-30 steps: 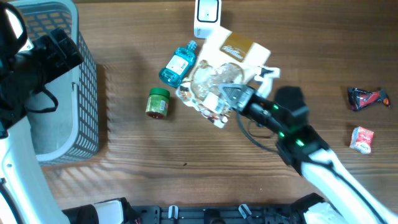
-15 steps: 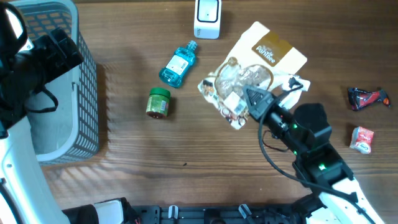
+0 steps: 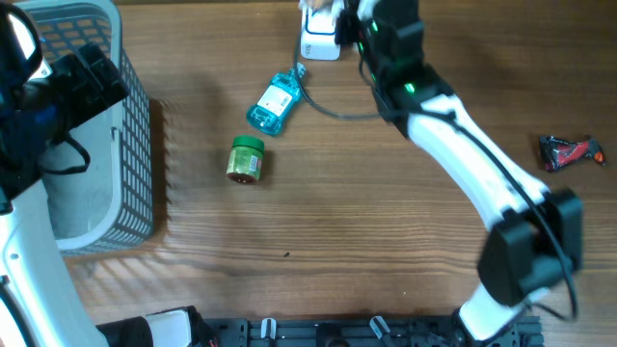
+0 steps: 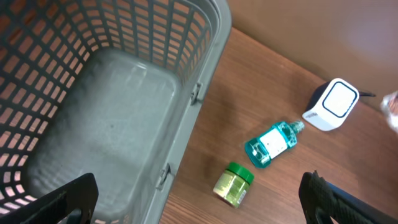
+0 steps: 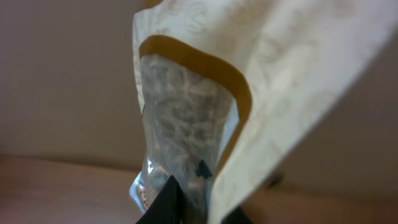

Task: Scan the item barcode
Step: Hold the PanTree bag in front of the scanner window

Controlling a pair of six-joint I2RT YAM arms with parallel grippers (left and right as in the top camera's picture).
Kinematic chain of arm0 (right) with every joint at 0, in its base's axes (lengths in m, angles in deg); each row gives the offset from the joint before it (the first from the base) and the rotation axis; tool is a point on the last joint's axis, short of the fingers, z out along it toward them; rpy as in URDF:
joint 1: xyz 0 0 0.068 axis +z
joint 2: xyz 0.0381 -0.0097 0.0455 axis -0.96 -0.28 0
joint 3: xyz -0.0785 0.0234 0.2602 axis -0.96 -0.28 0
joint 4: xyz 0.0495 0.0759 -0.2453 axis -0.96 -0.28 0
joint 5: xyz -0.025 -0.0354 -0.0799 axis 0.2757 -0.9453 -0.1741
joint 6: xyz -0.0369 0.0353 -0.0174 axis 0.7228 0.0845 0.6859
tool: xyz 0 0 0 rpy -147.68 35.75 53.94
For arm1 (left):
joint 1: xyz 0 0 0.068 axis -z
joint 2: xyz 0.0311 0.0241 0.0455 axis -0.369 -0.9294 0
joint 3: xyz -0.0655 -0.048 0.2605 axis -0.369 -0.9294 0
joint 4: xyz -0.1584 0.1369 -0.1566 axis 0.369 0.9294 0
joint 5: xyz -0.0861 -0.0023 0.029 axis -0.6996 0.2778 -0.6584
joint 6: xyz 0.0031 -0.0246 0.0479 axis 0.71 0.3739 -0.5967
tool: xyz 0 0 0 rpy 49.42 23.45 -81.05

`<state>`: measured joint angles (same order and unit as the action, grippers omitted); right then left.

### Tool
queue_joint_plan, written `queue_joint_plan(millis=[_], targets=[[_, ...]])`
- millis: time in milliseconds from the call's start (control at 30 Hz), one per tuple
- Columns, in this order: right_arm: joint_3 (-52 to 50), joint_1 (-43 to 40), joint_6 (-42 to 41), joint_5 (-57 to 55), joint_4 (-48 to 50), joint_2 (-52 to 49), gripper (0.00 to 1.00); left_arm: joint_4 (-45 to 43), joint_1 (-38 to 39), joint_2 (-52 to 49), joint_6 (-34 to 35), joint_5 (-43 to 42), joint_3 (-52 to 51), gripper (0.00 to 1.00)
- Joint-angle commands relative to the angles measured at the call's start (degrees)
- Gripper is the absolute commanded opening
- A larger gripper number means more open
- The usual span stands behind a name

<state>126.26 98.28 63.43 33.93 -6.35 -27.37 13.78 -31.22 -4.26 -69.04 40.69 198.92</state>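
Pouch [image 5: 205,106] of cream paper with a gold-brown band and a clear window fills the right wrist view, hanging upright against a plain tan background. We can see pale shreds behind the window, but cannot tell what they are. The right pincer [image 5: 196,206] is clenched on the pouch's lower edge, its dark fingers [image 5: 163,202] showing at the bottom centre of the frame.

In the overhead view the right arm [image 3: 453,135] stretches from the lower right to the top centre, its end beside the white scanner [image 3: 320,37]. We cannot make out the pouch there; in the left wrist view only a clear sliver shows at the right edge.

Just below and left of the scanner, a blue mouthwash bottle [image 3: 275,101] lies on its side on the wooden desk [image 3: 318,222]. A green-lidded jar [image 3: 245,159] lies near it, lower left. A red and black packet [image 3: 569,151] sits well apart at the right edge.

At the far left stands a grey slatted basket [image 3: 135,145]. The left pincer [image 4: 199,202] hangs above its rim, released wide and grasping nothing.
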Motion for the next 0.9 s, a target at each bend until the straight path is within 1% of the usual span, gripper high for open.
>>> queue_joint_plan(millis=[0,33,67,100,133,167,233,267,400,433,467,533,600,667,700,733,767,867], targets=[[8.3,-0.1,25.2,-10.1,9.8,-8.8,0.05,-0.1,-0.5,-0.1,0.1,-0.3,0.5,1.00],[8.3,-0.1,30.3,-10.5,14.4,-10.5,0.05,-0.1,-0.5,-0.1,0.1,-0.3,0.5,1.00],[8.3,-0.1,33.6,-10.4,16.6,-11.5,0.05,-0.1,-0.5,-0.1,0.1,-0.3,0.5,1.00],[8.3,0.1,39.5,-8.9,19.2,-13.1,0.05,-0.1,-0.5,-0.1,0.1,-0.3,0.5,1.00],[8.3,0.2,43.7,-7.1,20.5,-14.1,0.05,-0.1,-0.5,-0.1,0.1,-0.3,0.5,1.00],[8.3,0.2,48.8,-3.8,22.0,-15.6,0.05,-0.1,-0.5,-0.1,0.1,-0.3,0.5,1.00],[8.3,0.2,55.7,2.9,24.7,-18.6,0.05,-0.1,-0.5,-0.1,0.1,-0.3,0.5,1.00],[8.3,0.3,57.9,5.7,26.7,-20.0,0.05,-0.1,-0.5,-0.1,0.1,-0.3,0.5,1.00],[8.3,0.2,58.0,14.1,33.2,-24.5,0.05,-0.1,-0.5,-0.1,0.1,-0.3,0.5,1.00],[8.4,0.0,60.1,16.5,33.7,-25.7,0.05,-0.1,-0.5,-0.1,0.1,-0.3,0.5,1.00],[8.4,-0.2,65.3,18.6,33.5,-27.0,0.05,-0.1,-0.5,-0.1,0.1,-0.3,0.5,1.00],[8.5,-0.2,79.3,19.8,33.5,-30.2,0.05,-0.1,-0.5,-0.1,0.1,-0.3,0.5,1.00],[8.5,-0.7,89.1,21.7,33.4,-32.6,0.05,-0.1,-0.5,-0.1,0.1,-0.3,0.5,1.00],[8.7,-2.0,92.3,25.7,33.4,-34.1,0.05,-0.1,-0.5,-0.1,0.1,-0.3,0.5,1.00],[8.9,-2.4,94.7,25.8,33.3,-34.8,0.05,-0.1,-0.5,-0.1,0.1,-0.3,0.5,1.00],[9.2,-2.7,99.2,25.7,33.6,-35.6,0.05,-0.1,-0.5,-0.1,0.1,-0.3,0.5,1.00],[9.6,-2.9,101.9,26.1,33.7,-36.2,0.05,-0.1,-0.5,-0.1,0.1,-0.3,0.5,1.00],[11.7,-3.2,101.3,27.1,33.6,-37.1,0.05,-0.1,-0.5,-0.1,0.1,-0.3,0.5,1.00]])
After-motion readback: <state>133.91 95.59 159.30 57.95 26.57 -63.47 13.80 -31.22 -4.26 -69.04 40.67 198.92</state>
